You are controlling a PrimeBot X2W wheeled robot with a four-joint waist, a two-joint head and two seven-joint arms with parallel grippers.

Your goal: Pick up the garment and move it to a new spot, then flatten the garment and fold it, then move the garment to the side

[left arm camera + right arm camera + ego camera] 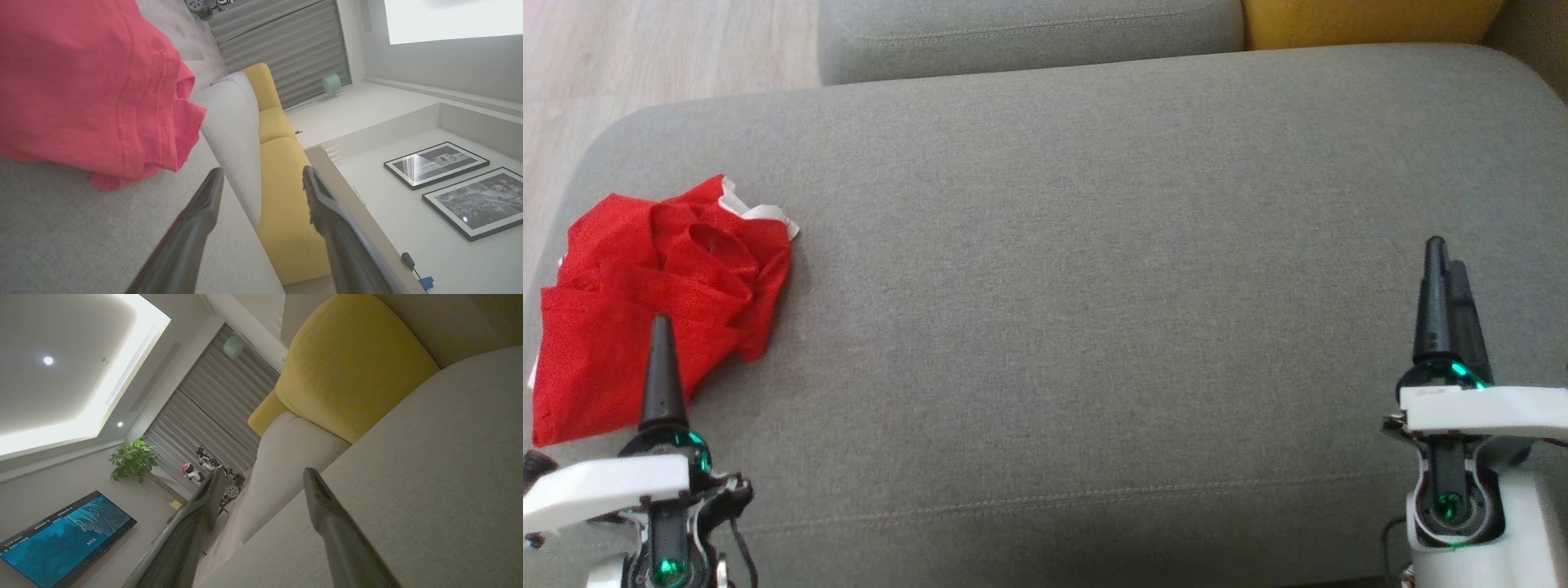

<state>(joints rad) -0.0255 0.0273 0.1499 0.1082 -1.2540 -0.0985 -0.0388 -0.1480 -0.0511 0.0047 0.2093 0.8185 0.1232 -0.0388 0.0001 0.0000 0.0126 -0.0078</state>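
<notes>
My left gripper (262,171) has its two dark fingers spread wide. It hovers low over the grey seat cushion (1094,286), at the near left of the head view. In its wrist view, the red garment (81,81) lies just beyond the fingertips and off to one side, not between them. I cannot tell whether the nearer finger brushes the cloth. From the head camera, that finger overlaps the near edge of the heap.

My right gripper (1445,253) is open too, with a clear gap between its fingers in the wrist view. It sits over the near right part of the same cushion, well apart from the garment.

The garment is a crumpled pile at the far left end of the seat, close to the cushion's rounded edge. It is bunched in folds, and a strip of white trim (764,214) shows at its far side.

Behind the seat stands a grey back cushion (1029,33), with a yellow cushion (1364,20) beside it on the right. Pale wood floor (645,49) shows past the sofa's left corner. The right wrist view also takes in a lit television (61,535), a potted plant (132,459) and grey curtains (220,404).
</notes>
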